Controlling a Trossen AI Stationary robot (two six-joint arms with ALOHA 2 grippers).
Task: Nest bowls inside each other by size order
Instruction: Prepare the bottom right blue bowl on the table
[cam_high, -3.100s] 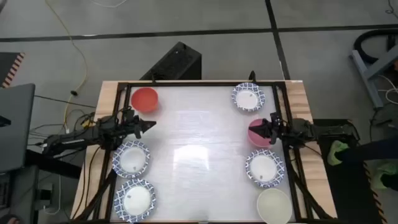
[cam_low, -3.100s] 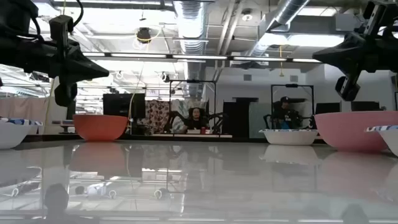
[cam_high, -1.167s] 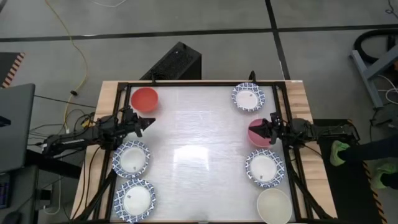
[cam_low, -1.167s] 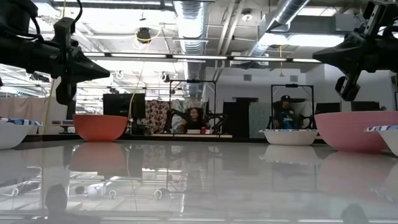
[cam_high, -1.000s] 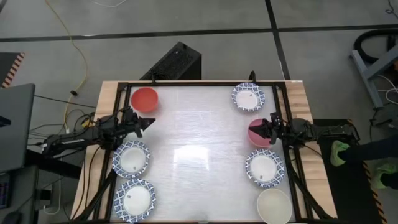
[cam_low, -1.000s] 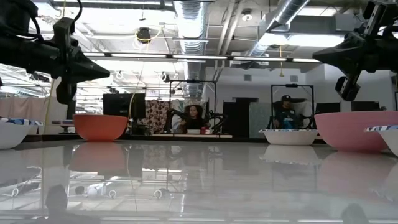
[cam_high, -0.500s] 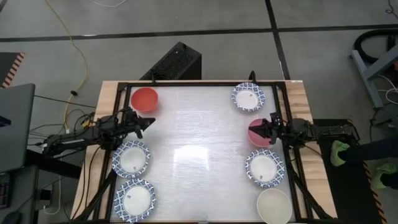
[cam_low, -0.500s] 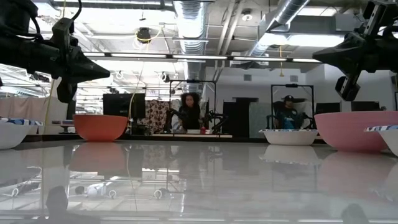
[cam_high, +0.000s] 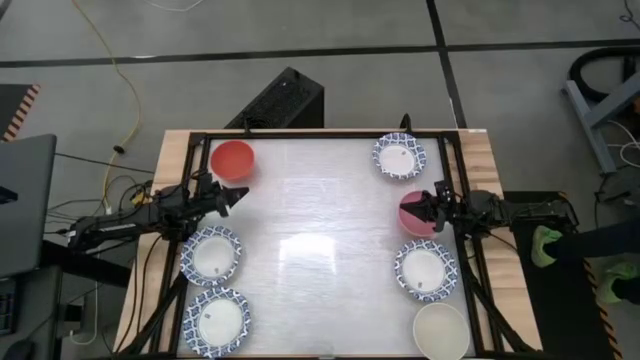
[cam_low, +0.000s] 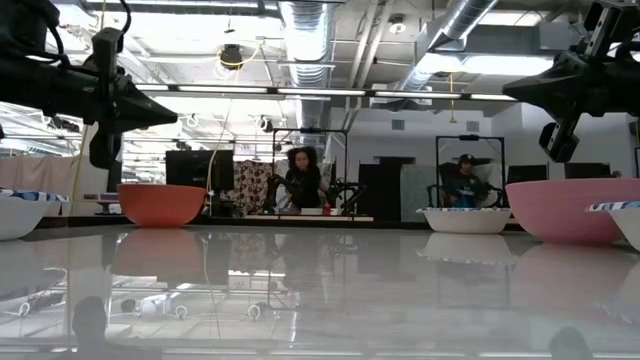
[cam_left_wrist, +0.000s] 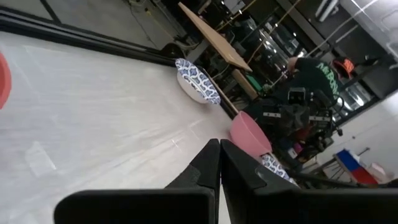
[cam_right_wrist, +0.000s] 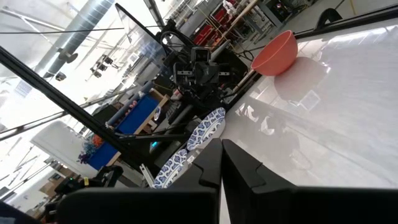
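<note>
nothing changed: your left gripper and right gripper, both pressed together and empty, still hover; seven bowls remain apart, nesting unstarted.

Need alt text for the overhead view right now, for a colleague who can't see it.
Seven bowls sit un-nested along the table's two sides. The left claw hovers shut below the red bowl; the right claw hovers shut over the pink bowl.

Bench middle open between the arms. Bowls line both sides: red bowl, pink bowl, patterned bowls near edges.
</note>
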